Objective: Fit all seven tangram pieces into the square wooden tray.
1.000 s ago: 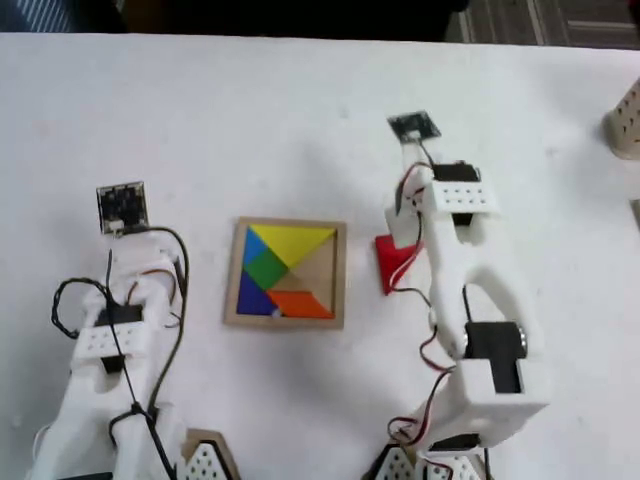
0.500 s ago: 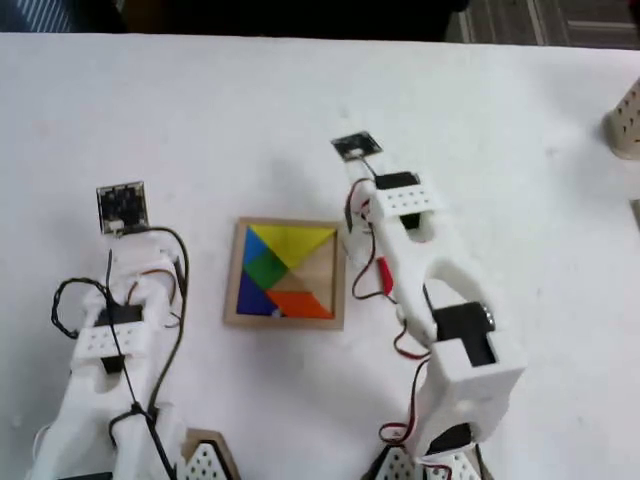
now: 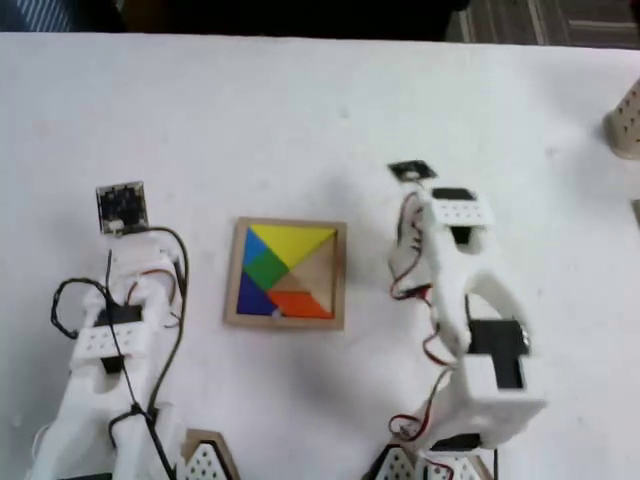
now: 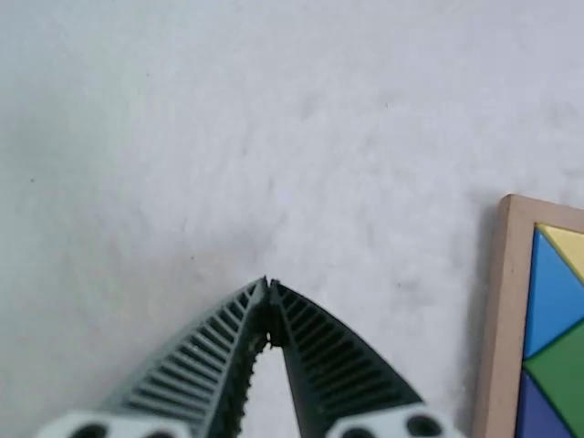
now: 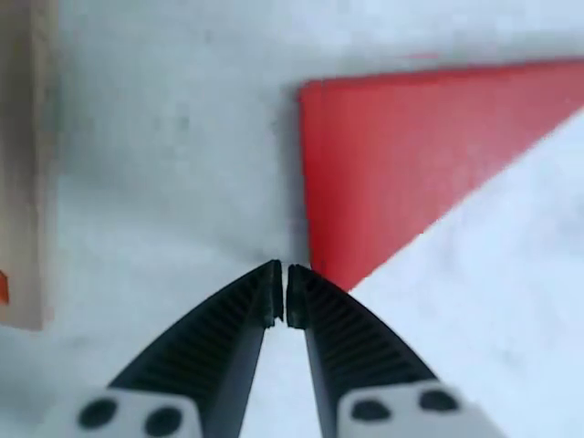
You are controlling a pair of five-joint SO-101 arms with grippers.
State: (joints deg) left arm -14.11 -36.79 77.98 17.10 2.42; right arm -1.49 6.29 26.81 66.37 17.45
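Table [image 3: 300,120]: a white surface on which both arms and the tray are set.

Right arm [image 3: 470,300]: seen in the high view beside the tray, on the side of its bare wood patch, with red wires looped along it.

Left arm [image 3: 115,320]: placed on the tray's other side, a little apart from it, with black cable draped around it.

Square wooden tray [image 3: 233,275]: laid flat between the two arms; part of its floor is filled with coloured pieces, and a triangular patch of bare wood is left uncovered toward the right arm.

Red triangle [image 5: 411,173]: laid flat on the table outside the tray, a strip of table being seen between it and the tray's wall in the right wrist view.

Yellow triangle [image 3: 295,243]: seated in the tray along the far edge.

Orange piece [image 3: 300,303]: seated along the near edge.

Blue triangle [image 3: 252,250]: seated in the far corner on the left arm's side, with the green piece [image 3: 265,270] touching it.

Dark blue piece [image 3: 250,297]: seated in the near corner below the green one.

Right gripper [image 5: 281,292]: fingers pressed together with nothing between them, tips just beside the red triangle's edge.

Left gripper [image 4: 267,301]: fingers likewise brought together and empty, over bare table near the tray's wall.
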